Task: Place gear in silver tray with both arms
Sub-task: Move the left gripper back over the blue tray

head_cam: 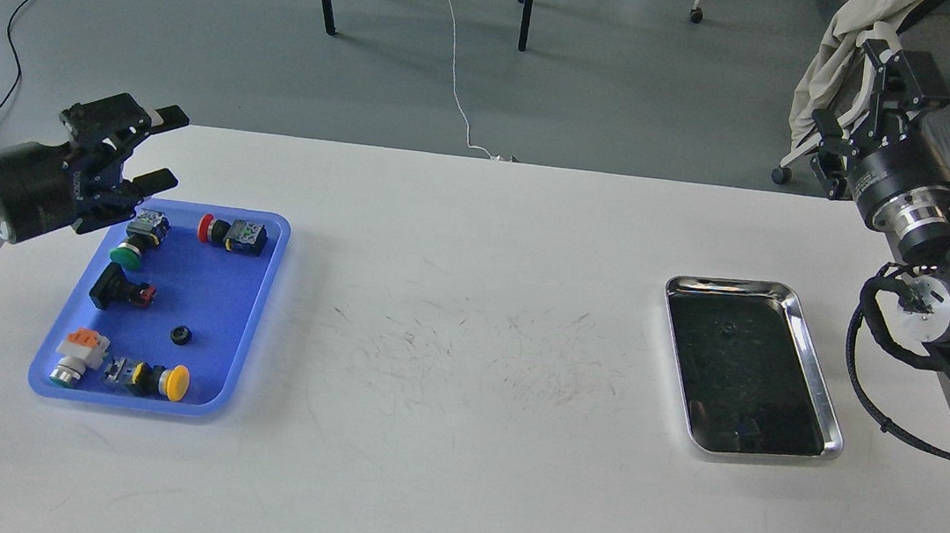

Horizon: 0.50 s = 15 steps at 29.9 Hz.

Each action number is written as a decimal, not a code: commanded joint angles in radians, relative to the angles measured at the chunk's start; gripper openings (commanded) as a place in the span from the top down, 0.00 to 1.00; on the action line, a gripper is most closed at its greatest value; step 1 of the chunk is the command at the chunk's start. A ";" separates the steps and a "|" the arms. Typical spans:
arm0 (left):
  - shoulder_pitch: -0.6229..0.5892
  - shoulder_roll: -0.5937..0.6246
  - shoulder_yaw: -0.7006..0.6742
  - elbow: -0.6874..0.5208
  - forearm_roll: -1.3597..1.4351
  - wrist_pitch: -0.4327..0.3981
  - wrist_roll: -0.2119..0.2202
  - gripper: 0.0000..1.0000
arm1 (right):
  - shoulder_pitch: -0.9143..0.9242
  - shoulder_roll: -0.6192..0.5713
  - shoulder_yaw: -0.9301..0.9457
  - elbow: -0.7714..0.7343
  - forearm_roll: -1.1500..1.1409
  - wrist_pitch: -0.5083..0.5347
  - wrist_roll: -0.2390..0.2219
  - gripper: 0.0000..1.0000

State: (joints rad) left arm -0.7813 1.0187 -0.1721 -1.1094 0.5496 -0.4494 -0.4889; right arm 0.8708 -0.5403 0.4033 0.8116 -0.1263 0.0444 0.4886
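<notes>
**Small black gear waits in the blue tray; both our grippers are empty**

Our left gripper (159, 147) hangs over the far left corner of the blue tray (254, 314), its two fingers spread apart with nothing between them. Our right gripper (888, 76) is raised beyond the table's far right corner, well away from everything; its fingers look parted and hold nothing.

The gear (182, 335) is the small dark toothed ring lying flat in the blue tray, nearer its near edge, between the black switch (119, 291) and the yellow button (163, 381). We judge it light, rigid and hard, probably plastic or dark metal, with no risk of crushing. Its low profile is the difficulty: lying flat on smooth plastic, it could skate or flip if one finger touches first. We would straddle it from above and close across its outer rim, where the teeth should give some bite.

Around it lie bulkier parts: a green button (133, 244) and a red button (227, 232) near the far edge, and an orange-topped switch (77, 353) at the near left corner. All have glossy rounded caps on blocky bodies.

The silver tray (810, 355) sits toward the table's (471, 301) right edge, polished steel with rounded corners, a raised rim and a dark mirror bottom carrying a small dark speck we cannot identify. The table is matt white, scuffed with fine dark scratches at its middle.
</notes>
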 commanded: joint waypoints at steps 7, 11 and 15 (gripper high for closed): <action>0.022 0.141 0.025 -0.207 0.377 0.075 0.000 0.24 | -0.006 0.013 -0.006 0.000 -0.003 0.003 0.000 0.05; 0.030 0.149 0.025 -0.224 0.703 0.144 0.000 0.21 | -0.006 0.011 -0.009 0.000 -0.004 0.005 0.000 0.05; 0.066 0.146 0.023 -0.243 0.979 0.262 0.000 0.16 | -0.006 0.013 -0.012 0.000 -0.004 0.003 0.000 0.05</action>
State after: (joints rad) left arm -0.7334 1.1653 -0.1477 -1.3350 1.3417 -0.2642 -0.4890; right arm 0.8651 -0.5281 0.3921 0.8114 -0.1303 0.0488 0.4887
